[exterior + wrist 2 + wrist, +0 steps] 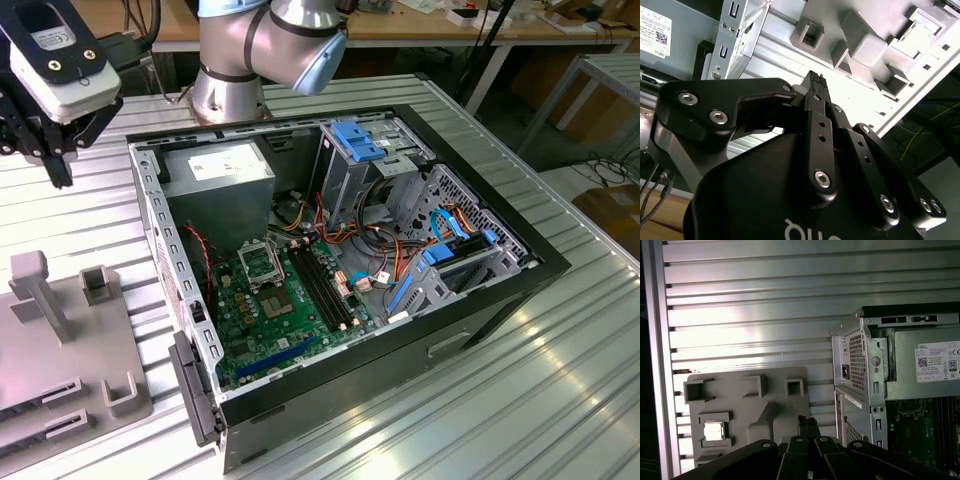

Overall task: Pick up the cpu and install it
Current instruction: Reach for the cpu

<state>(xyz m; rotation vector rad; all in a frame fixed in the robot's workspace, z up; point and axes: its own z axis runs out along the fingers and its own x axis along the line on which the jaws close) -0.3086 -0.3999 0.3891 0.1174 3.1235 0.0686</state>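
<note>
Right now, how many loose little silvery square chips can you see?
1. The cpu lies in a framed pocket of the grey holder plate, beside the open computer case. Others may be hidden.

Printed matter: stickers and lettering, too small or cut off to read.
White sticker (939,362) with fine print and a code square on the grey power supply (905,387), in both wrist views; partial white lettering on the gripper (813,79) body.

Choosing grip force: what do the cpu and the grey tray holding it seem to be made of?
The cpu looks like metal: its top is pale, silvery and shiny. The tray looks like matte grey plastic, perhaps moulded or printed: its surface is dull and even.
</note>
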